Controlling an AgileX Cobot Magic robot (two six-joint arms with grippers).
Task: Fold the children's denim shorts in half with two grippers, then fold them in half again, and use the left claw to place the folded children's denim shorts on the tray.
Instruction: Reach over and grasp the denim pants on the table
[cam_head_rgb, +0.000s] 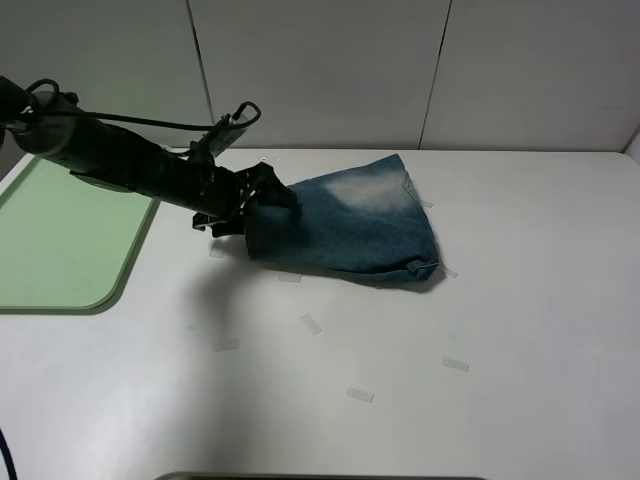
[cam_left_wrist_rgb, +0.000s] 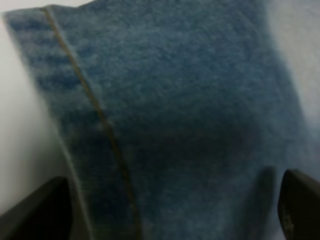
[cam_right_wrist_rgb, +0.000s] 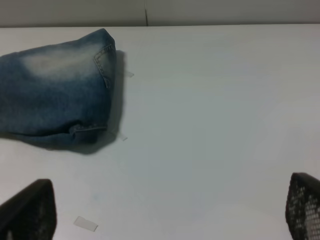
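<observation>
The children's denim shorts (cam_head_rgb: 350, 220) lie folded in a blue bundle at the middle of the white table, with a pale faded patch on top. My left claw (cam_head_rgb: 268, 196) reaches in from the left to the bundle's left edge. In the left wrist view the denim (cam_left_wrist_rgb: 170, 100) fills the picture, and the left claw (cam_left_wrist_rgb: 172, 205) stands wide open with its fingers on either side of the cloth. My right gripper (cam_right_wrist_rgb: 170, 212) is open and empty over bare table, to the right of the shorts (cam_right_wrist_rgb: 55, 95). The pale green tray (cam_head_rgb: 60, 235) lies at the far left.
Several small strips of clear tape (cam_head_rgb: 311, 323) lie on the table in front of the shorts. The table's back edge meets a grey wall (cam_head_rgb: 320, 70). The right arm does not show in the exterior high view.
</observation>
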